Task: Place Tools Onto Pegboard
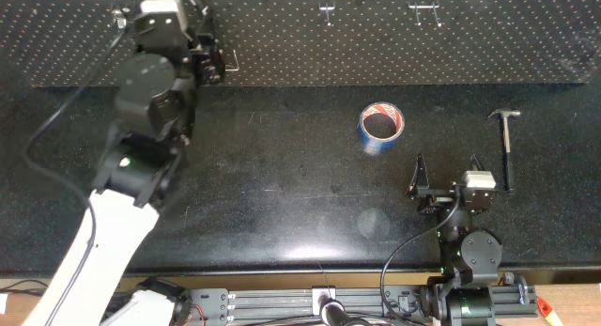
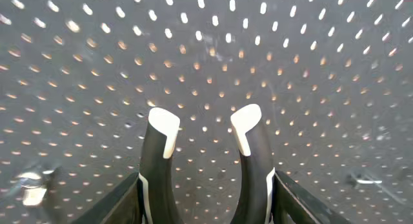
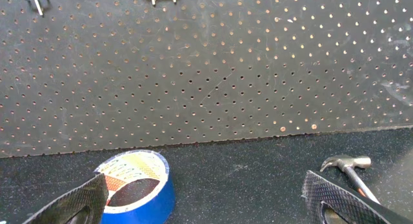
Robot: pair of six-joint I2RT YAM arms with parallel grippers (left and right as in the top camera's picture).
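We note first that the right gripper (image 1: 448,172) sits low near its base, wrist level, fingers spread wide with nothing between them. In its own wrist view its fingers (image 3: 72,202) are cut off at the frame edge, and one hides most of the handle of the steel-headed hammer with a black handle (image 3: 346,163).

On the black worktop (image 1: 272,166) we count one hammer (image 1: 507,149), lying flat just beside the right gripper on its outer side, head toward the board. We count one blue roll of tape (image 1: 370,141), lying flat with its hole facing up. It is nearer the board, and apart from the hammer.

Farther off, the left arm stretches fully forward, with the left gripper (image 2: 205,128) close against the black perforated pegboard (image 1: 488,44). Its white-tipped fingers are parted and empty.

On the board we count three small metal hooks: one (image 1: 231,61) beside the left gripper, and two (image 1: 327,11) (image 1: 424,13) toward the right. Two blurred metal pieces (image 2: 29,185) (image 2: 364,180) cannot be identified.
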